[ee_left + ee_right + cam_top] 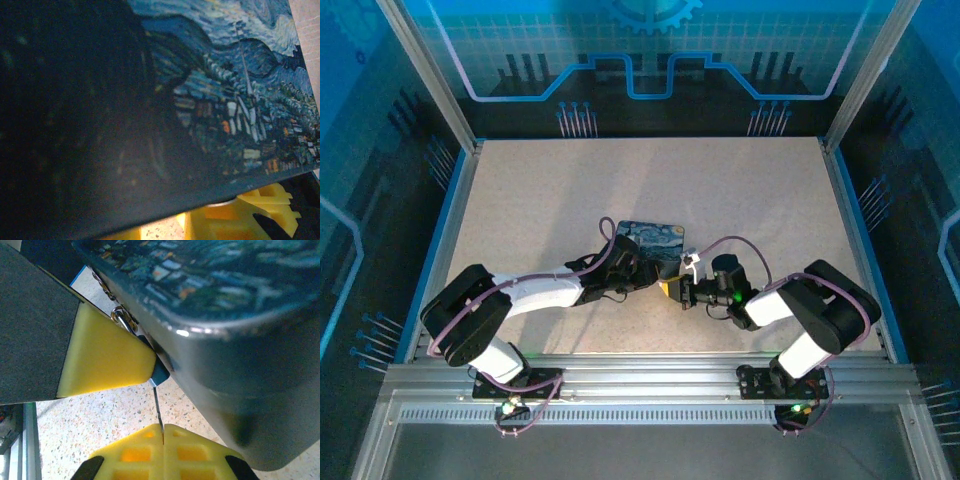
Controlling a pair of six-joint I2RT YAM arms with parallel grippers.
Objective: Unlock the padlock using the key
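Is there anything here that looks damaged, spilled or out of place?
Nothing spilled or damaged. The blue-and-yellow painted rectangular tin stands level on the speckled table. The right gripper, shut, holds a thin metal key pointing at the tin's near edge.

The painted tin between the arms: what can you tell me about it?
The painted tin is a deep rectangular box with rounded corners, seemingly glossy metal. The lid carries a swirling blue-and-yellow night sky above a village. It lies lid-up on the table, between the two arms' ends. The left gripper's yellow finger sits close beside its side wall; whether it touches is unclear.
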